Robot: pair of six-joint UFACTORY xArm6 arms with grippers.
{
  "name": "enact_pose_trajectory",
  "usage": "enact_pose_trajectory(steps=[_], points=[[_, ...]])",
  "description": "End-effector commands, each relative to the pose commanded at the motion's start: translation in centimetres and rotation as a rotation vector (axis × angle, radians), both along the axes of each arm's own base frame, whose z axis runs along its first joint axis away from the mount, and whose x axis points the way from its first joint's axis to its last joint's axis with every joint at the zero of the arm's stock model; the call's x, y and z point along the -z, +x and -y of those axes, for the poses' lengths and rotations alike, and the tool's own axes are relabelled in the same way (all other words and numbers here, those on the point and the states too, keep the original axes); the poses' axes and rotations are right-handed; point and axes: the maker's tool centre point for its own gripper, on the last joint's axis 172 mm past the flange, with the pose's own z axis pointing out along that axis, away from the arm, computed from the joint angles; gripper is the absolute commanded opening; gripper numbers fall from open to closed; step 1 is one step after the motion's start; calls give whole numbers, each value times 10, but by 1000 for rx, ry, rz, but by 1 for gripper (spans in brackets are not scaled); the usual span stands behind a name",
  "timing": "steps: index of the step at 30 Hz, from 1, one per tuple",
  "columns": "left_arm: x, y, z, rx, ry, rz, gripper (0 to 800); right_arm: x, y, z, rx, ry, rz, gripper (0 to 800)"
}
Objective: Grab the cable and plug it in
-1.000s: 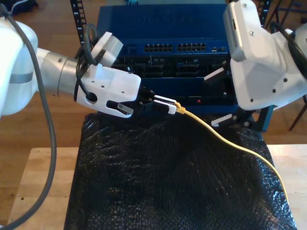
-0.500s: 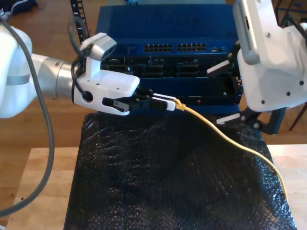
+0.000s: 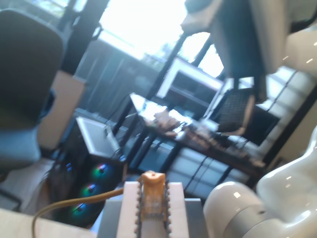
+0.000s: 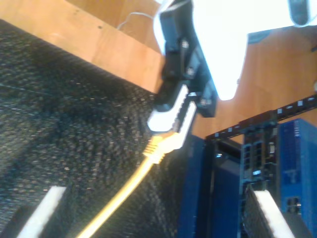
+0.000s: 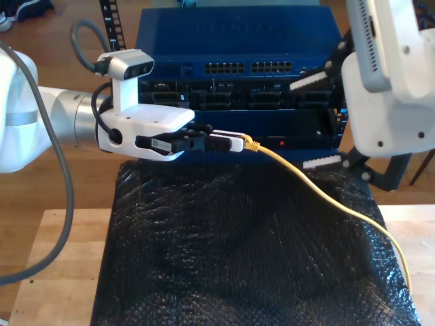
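Progress stands at roughly the halfway mark: the grab looks done, the plugging is not. Largest in the exterior view is the blue metal network rack (image 5: 238, 41) at twelve o'clock, its rows of dark ports facing the bench. Below it, from the centre down to six o'clock, a black textured plastic sheet (image 5: 238, 258) covers the pale wooden bench (image 5: 61, 265).

The first gripper (image 5: 228, 141), a white pincer with toothed pads, reaches in from nine o'clock and is closed on the long thin yellow network cable (image 5: 319, 197) just behind its tip. In the first wrist view the cable end (image 3: 151, 196) sits pinched between the two pads. From there the cable runs towards four o'clock across the sheet and off the bench edge.

The second gripper (image 5: 316, 122) hangs at three o'clock in front of the rack, its white pads well apart and holding nothing.

The plug end is held off the rack face, in no port. What is left, by this reckoning, is aligning the tip with a port and pushing it home.
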Motion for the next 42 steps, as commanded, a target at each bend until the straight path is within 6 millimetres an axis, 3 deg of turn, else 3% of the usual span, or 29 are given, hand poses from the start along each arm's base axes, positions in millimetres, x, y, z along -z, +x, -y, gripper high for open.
enact_pose_trajectory(steps=[7,11,18,22,28,42], points=[[0,-5,-1,41,-61,-52,7,-1,9,0,8,5,40,791],[-10,-1,-1,26,-107,-55,7,-5,6,-13,-15,11,62,791],[-4,-2,0,24,-119,-125,7,-3,5,-20,-24,16,73,792],[-16,1,-2,24,-172,-153,7,-4,6,-23,-23,19,85,794],[-18,0,-4,29,-182,-166,7,15,4,-39,-41,17,93,757],[-19,-3,-7,50,-193,-219,7,11,15,-37,14,40,169,760]])
